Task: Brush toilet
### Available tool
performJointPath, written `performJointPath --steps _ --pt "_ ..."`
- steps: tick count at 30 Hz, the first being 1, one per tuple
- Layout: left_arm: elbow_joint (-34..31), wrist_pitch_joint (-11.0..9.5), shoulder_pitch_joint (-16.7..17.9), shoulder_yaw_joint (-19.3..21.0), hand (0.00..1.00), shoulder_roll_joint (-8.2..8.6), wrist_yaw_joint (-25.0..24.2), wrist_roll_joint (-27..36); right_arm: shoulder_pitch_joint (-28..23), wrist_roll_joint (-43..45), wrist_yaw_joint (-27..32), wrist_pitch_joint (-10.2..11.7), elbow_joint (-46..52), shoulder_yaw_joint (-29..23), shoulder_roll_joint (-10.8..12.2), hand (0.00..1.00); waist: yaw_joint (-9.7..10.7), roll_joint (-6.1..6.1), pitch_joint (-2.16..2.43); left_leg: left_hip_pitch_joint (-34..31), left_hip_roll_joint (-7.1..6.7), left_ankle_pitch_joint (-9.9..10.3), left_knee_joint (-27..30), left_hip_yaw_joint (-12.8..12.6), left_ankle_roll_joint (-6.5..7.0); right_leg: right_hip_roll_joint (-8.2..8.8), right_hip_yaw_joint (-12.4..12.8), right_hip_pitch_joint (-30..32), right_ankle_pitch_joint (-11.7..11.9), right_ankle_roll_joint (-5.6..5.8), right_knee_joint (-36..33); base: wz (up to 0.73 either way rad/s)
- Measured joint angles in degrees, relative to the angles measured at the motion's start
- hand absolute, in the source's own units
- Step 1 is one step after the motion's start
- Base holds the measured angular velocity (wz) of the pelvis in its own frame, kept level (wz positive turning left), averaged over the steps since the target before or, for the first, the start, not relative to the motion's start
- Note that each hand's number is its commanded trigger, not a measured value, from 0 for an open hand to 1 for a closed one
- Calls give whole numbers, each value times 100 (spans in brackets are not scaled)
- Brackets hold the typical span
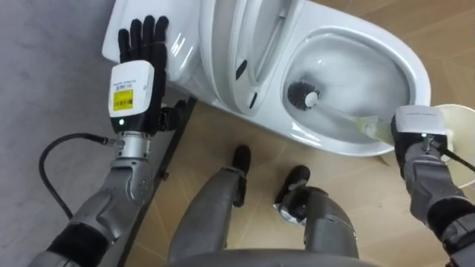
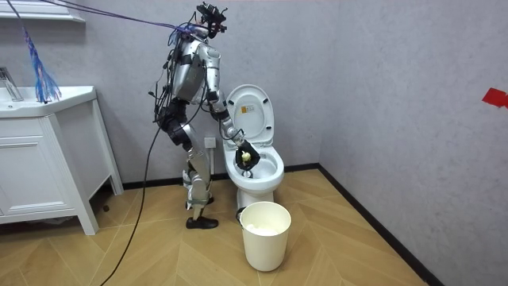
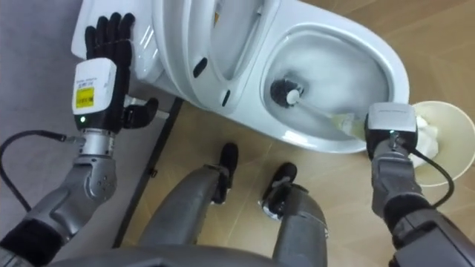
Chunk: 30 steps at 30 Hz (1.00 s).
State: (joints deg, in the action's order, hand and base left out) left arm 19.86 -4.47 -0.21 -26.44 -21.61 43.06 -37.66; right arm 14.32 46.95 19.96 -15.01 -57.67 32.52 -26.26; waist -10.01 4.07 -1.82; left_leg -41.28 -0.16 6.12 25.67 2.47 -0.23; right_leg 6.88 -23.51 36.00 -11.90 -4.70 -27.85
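Note:
The white toilet (image 1: 415, 67) lies below me with its lid and seat (image 1: 237, 44) raised. A toilet brush with a dark head (image 1: 303, 95) is down inside the bowl, its pale handle (image 1: 349, 117) running to the right. My right hand (image 1: 419, 130) is shut on that handle at the bowl's near right rim. My left hand (image 1: 141, 67) rests flat on the cistern (image 1: 182, 52) at the left, fingers straight. In the room view I stand close to the toilet (image 2: 255, 171), leaning over it, with my right hand (image 2: 244, 152) at the bowl.
A pale round bin (image 1: 460, 122) stands on the wooden floor just right of the bowl, in front of the toilet in the room view (image 2: 265, 234). A white vanity cabinet (image 2: 48, 159) stands at the room view's left. Grey wall is behind the toilet.

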Motion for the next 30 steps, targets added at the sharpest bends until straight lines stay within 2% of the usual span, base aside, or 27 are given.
performJointPath --steps 2,3,4,5,6,7,8,9,11,12,13,15,20,22,27,28,29,30 --pt "0 46 -27 -20 0 35 15 39 88 -279 83 34 -158 20 -24 100 -43 -19 -12 10 -1 -14 15 -7 -3 7 4 2 1 -3 -9 0" --pt "6 47 -104 -75 0 32 22 131 230 -534 118 118 -321 58 -19 100 -68 -50 -33 14 13 -18 33 -81 2 17 21 9 -8 -13 -35 -4" --pt "18 40 -172 -128 0 17 23 218 361 -898 117 224 -517 136 -21 100 -124 -118 -80 22 13 -24 39 -132 11 49 35 34 -33 -20 -103 -6" --pt "1 41 -212 -158 0 1 24 258 446 -1144 110 286 -617 143 -24 100 -135 -148 -98 22 16 -29 41 -180 19 76 42 61 -53 -28 -151 -7" --pt "-76 40 -276 -170 0 -41 27 356 667 -1577 72 390 -798 180 -27 100 -182 -239 -157 -33 15 -30 82 -223 21 111 69 160 -87 -48 -251 -5" --pt "-85 30 -368 -174 0 -92 41 366 896 -1974 32 488 -965 167 -40 100 -178 -291 -183 -119 1 -54 111 -224 17 135 97 275 -108 -64 -346 0" --pt "-103 26 -414 -176 0 -135 50 366 1025 -2186 6 527 -1033 164 -52 100 -179 -317 -200 -144 -21 -79 106 -226 14 171 114 338 -131 -75 -421 7" --pt "-143 26 -496 -171 0 -193 50 361 1296 -2582 -29 561 -1169 150 -90 100 -173 -392 -246 -217 -49 -115 114 -235 7 217 152 455 -158 -86 -536 8" --pt "-259 31 -543 -91 0 -211 37 329 1602 -2960 -90 586 -1274 147 -180 100 -165 -502 -287 -266 -54 -155 117 -265 1 235 203 563 -164 -102 -619 -1" --pt "-313 29 -535 -19 0 -236 46 320 1741 -3108 -122 664 -1347 62 -204 100 -157 -622 -280 -294 -42 -172 117 -308 -1 243 222 621 -154 -122 -655 -7" --pt "-317 30 -524 25 0 -248 76 320 1837 -3223 -125 678 -1390 -40 -224 100 -129 -694 -273 -295 -45 -174 142 -313 0 257 219 627 -154 -132 -688 -5" --pt "-328 32 -528 36 0 -272 76 313 1865 -3438 -125 702 -1395 -55 -325 100 -100 -781 -270 -291 -48 -175 193 -314 1 263 223 609 -153 -130 -713 0" --pt "-287 87 -609 28 0 -334 -10 206 1872 -3560 -127 753 -1393 -98 -378 100 3 -826 -274 -293 -77 -218 211 -335 68 359 229 645 -165 -60 -813 0" --pt "-293 156 -651 28 0 -329 -118 197 1872 -3498 -142 738 -1394 -106 -378 100 3 -843 -272 -295 -129 -235 221 -382 96 408 343 724 -170 -20 -920 -5" --pt "-249 300 -710 54 0 -309 -336 -22 1820 -3058 -276 737 -1353 -241 -280 100 -18 -798 -255 -298 -149 -196 232 -386 98 426 313 710 -125 -17 -940 -3" --pt "-223 304 -730 48 0 -297 -354 -27 1820 -3016 -285 737 -1353 -240 -275 100 -29 -759 -252 -304 -151 -187 249 -370 96 418 273 685 -109 -25 -914 0" --pt "-166 303 -772 43 0 -246 -420 -45 1805 -2808 -317 737 -1348 -240 -264 100 -39 -652 -252 -295 -137 -186 273 -331 96 383 223 613 -74 -24 -854 7" --pt "-90 303 -803 31 0 -181 -497 -73 1764 -2561 -341 738 -1328 -240 -245 100 -59 -550 -232 -284 -139 -185 281 -284 97 336 238 570 -46 -3 -798 7"
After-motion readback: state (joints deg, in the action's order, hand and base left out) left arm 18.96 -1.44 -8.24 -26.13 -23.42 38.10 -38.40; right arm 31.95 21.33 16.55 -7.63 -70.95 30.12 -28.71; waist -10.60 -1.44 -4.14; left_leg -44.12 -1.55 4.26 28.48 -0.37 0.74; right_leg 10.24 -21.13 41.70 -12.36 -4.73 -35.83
